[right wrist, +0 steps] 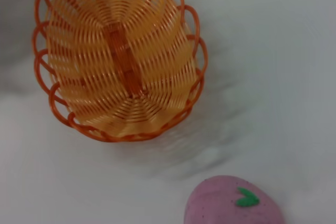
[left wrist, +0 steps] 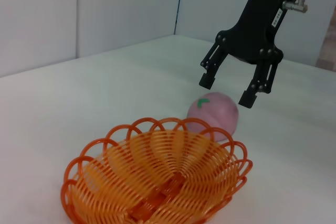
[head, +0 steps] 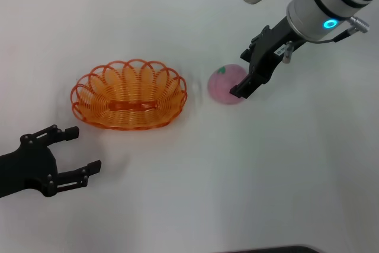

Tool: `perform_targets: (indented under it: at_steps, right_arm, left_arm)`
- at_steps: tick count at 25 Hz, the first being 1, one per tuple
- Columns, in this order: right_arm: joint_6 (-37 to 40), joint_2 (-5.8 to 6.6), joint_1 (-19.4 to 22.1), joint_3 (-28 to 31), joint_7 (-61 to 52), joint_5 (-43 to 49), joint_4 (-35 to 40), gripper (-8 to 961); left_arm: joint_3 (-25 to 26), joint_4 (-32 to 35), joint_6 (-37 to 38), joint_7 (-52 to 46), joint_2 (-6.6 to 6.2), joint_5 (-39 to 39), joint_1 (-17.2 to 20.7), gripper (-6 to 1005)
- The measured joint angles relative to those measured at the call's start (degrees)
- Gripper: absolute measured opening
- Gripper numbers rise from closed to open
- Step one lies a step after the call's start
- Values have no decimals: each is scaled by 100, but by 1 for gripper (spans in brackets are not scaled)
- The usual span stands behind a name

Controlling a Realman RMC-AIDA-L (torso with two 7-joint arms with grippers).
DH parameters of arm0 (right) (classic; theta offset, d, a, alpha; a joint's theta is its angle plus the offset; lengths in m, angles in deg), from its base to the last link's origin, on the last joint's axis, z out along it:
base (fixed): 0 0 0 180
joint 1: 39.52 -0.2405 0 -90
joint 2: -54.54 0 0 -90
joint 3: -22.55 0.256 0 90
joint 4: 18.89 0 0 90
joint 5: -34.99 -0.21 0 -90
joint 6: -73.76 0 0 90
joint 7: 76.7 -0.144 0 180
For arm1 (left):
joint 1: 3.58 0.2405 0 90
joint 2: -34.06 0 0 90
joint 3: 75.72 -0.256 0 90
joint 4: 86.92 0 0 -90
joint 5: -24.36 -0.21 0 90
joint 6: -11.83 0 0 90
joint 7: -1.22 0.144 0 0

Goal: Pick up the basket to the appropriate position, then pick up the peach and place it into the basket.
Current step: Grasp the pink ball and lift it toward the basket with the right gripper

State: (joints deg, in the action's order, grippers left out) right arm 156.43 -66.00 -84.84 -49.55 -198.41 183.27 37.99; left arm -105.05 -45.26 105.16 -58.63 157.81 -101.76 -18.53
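Peach point(head: 225, 85) on table, just right of basket point(head: 128, 95). Right gripper point(left wrist: 227, 91) above it, jaws apart: you centre over peach, drop straight, squeeze gently. Left gripper point(head: 73, 150) idle near basket, jaws apart.

Lab: bare white table point(head: 177, 205), partition walls point(left wrist: 79, 14)

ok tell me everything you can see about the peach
The peach is a round, pink, soft-looking toy fruit with a small green leaf mark on top. It sits on the white table, to the right of the orange basket and apart from it. The right hand hangs open just above it, a finger on either side, not yet gripping.
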Motion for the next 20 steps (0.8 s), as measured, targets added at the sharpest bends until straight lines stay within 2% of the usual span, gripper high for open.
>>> perform_targets:
  at_steps: [9, 20]
  right_arm:
    - [-255, 11, -132, -91, -10, -1, -400, 922]
    - [-362, 13, -144, -190, -11, -25, -476, 920]
  left_arm:
    - [-3, 9, 0, 0, 0, 0, 1, 863]
    - [-3, 17, 0, 0, 0, 0, -7, 863]
